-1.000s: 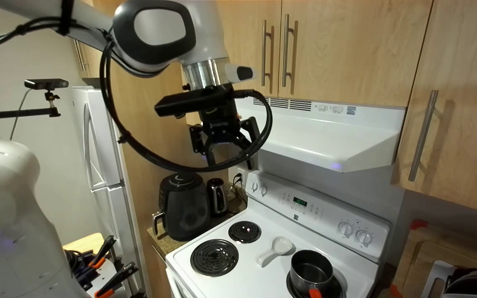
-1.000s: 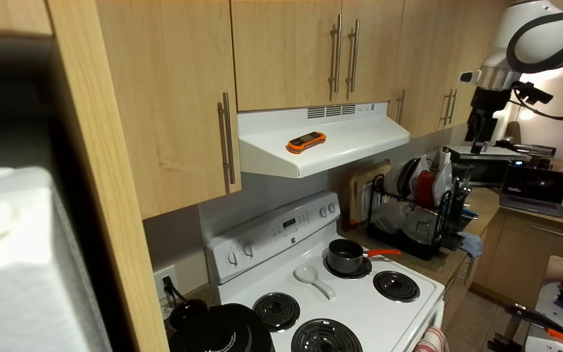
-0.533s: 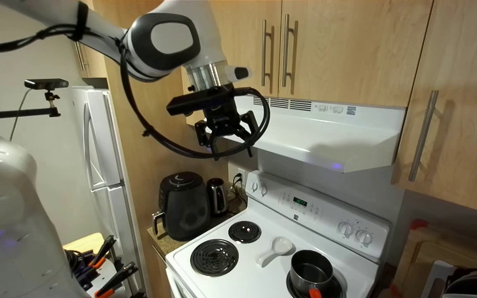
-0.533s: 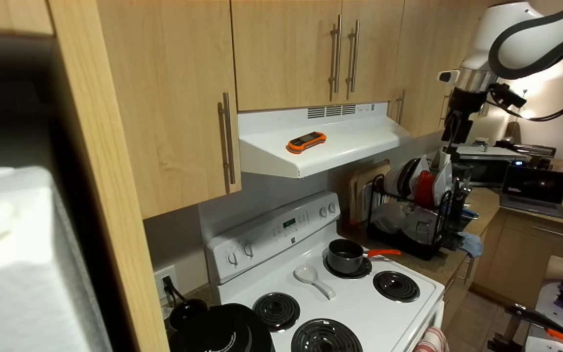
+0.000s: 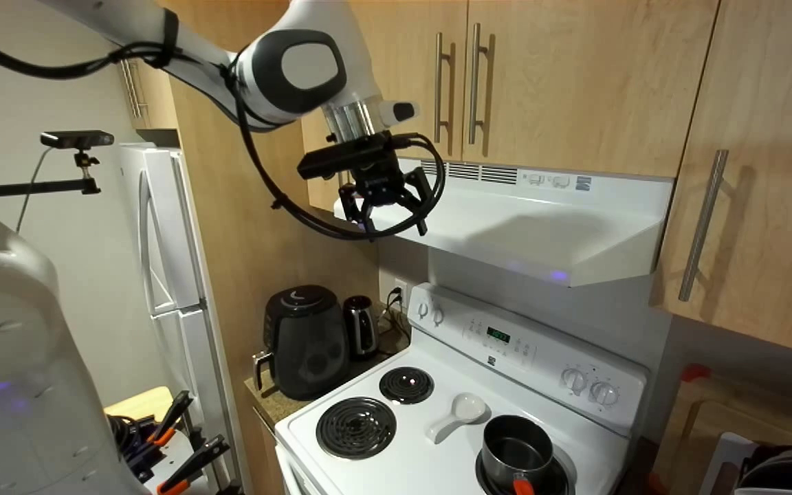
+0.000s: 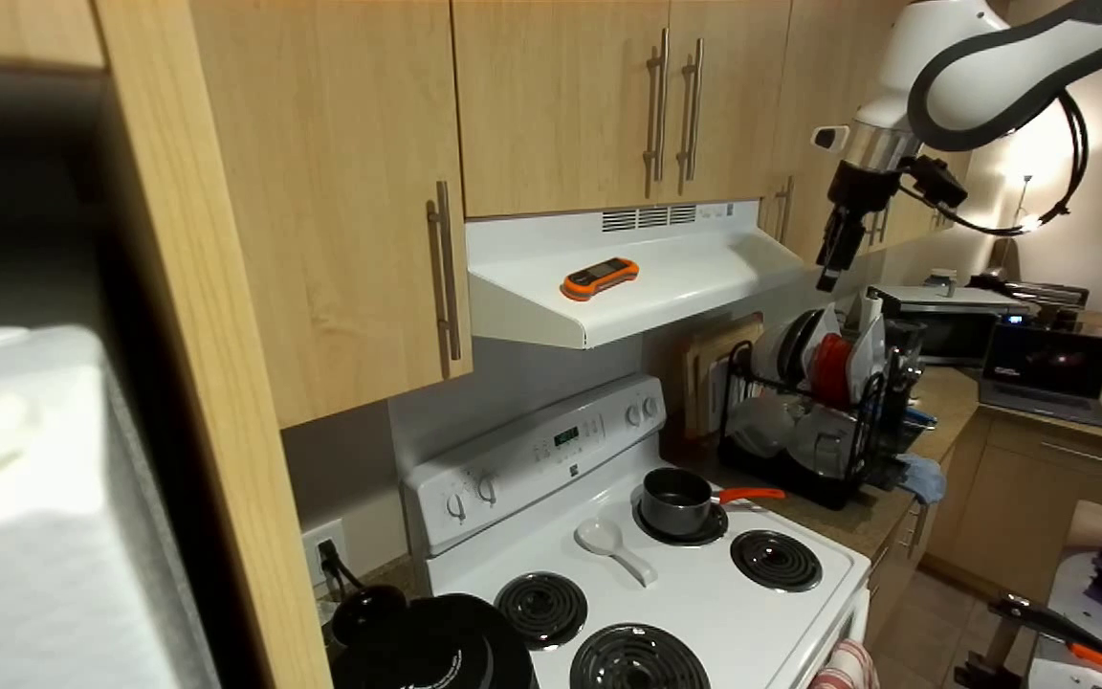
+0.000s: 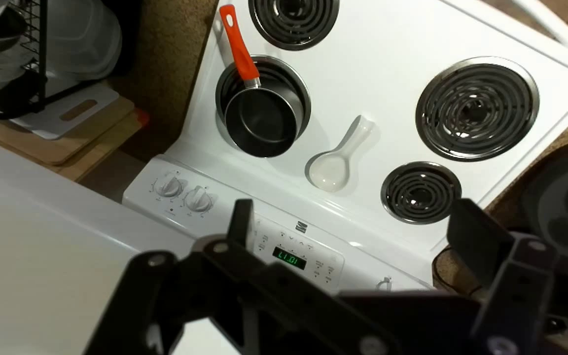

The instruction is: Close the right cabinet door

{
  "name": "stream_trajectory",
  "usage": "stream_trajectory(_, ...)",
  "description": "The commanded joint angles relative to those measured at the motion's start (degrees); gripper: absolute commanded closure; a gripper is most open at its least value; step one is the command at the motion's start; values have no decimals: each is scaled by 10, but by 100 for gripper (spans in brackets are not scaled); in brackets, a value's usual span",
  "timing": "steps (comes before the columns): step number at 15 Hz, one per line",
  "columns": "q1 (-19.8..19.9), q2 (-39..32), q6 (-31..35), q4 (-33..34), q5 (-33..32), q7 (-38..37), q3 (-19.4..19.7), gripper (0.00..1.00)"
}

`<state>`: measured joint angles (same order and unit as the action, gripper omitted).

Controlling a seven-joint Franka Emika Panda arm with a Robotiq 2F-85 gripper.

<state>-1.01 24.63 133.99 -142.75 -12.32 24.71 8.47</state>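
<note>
The right cabinet door [image 5: 581, 82] is the short light-wood panel above the right part of the range hood [image 5: 533, 206], and its slim bar handle [image 5: 474, 84] stands along the left edge. In both exterior views it looks level with its twin door [image 6: 561, 105], so I judge that it is closed, or very nearly, and a calm retreat is perhaps all that is needed. The pincer [image 5: 397, 230] is released: in the wrist view its fingers [image 7: 239, 222] are spread with nothing between them, and it hangs lower than the door, directed down to the coil range [image 7: 372, 59]. From here, the first danger in my opinion is a move upward and toward the door: a spread finger could go behind the bar handle and, when the arm [image 5: 310, 65] draws away, pull the door out. The cable loop [image 5: 282, 201], which hangs wide, could catch on the same handle by a careless turn. If there is a push on a panel without travel left, the force would return into the arm, which may then stop. A swing to the left could sweep the orange handheld device [image 6: 600, 277] from the sloping hood down to the range. A descent too low could strike the saucepan [image 7: 260, 123] at the far right of the range. The room between the pincer and the near edge of the hood I cannot tell, so a scrape there is also possible.
</note>
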Motion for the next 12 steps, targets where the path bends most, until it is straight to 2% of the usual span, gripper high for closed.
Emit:
stream_trajectory(1,2,-35,17,33,28,-55,-20,0)
stream_trajectory(8,16,-48,80,42,12,-193,-65,0)
stream_trajectory(10,18,-45,78,42,9,-208,-71,0)
stream_trajectory(11,8,-45,51,45,24,-180,-63,0)
stream_trajectory(12,10,-39,63,39,18,-186,-66,0)
